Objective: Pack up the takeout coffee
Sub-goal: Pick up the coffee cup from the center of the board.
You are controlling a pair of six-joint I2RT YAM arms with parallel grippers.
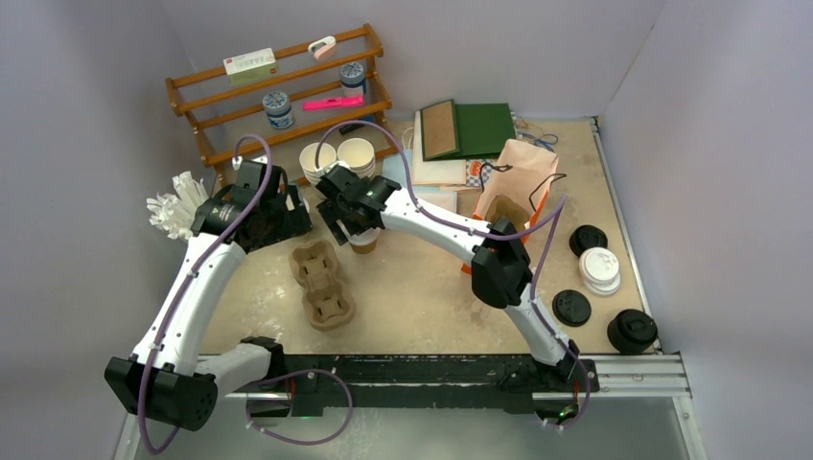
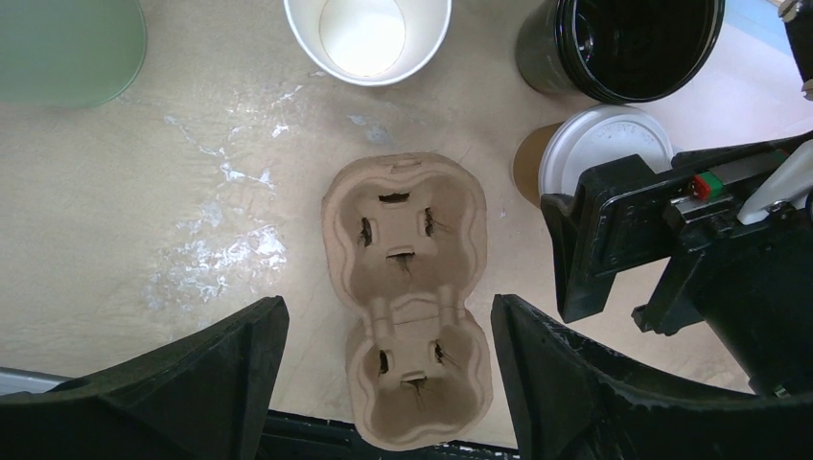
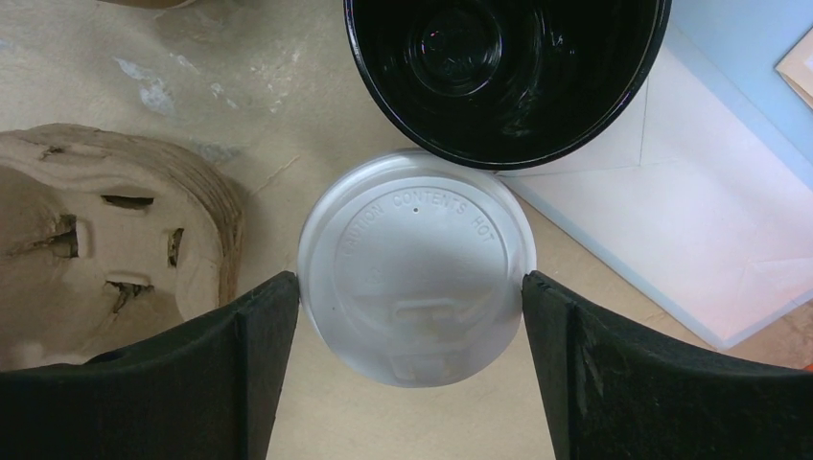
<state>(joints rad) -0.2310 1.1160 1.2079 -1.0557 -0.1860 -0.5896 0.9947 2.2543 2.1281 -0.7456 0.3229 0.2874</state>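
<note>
Two arms reach over a tan table (image 1: 422, 287). Far left at the back stands a wooden shelf (image 1: 278, 96) with small items on it. Left gripper (image 2: 388, 316) hangs above a pulp cup carrier (image 2: 407, 249), jaws spread wide with nothing between them, not touching the carrier; both carrier pockets look empty. Behind the carrier sits a white cup (image 2: 367, 38), open and empty. Just right of the carrier stands one coffee cup (image 1: 364, 241), brown paper, upright on the table, white lid (image 3: 412, 268) on top. Right gripper (image 3: 410, 287) straddles that cup, one finger at each side of the lid, right at its rim; cannot tell whether they press it or just sit beside it. Black cup (image 3: 503, 67) stands directly behind the coffee cup, open, nearly touching the lid in the wrist view. Further right, an orange paper bag (image 1: 518, 187) stands open. Far right, three black lids (image 1: 571, 307) and a stack of white lids (image 1: 599, 268) lie on the table, well apart from the coffee cup.
</note>
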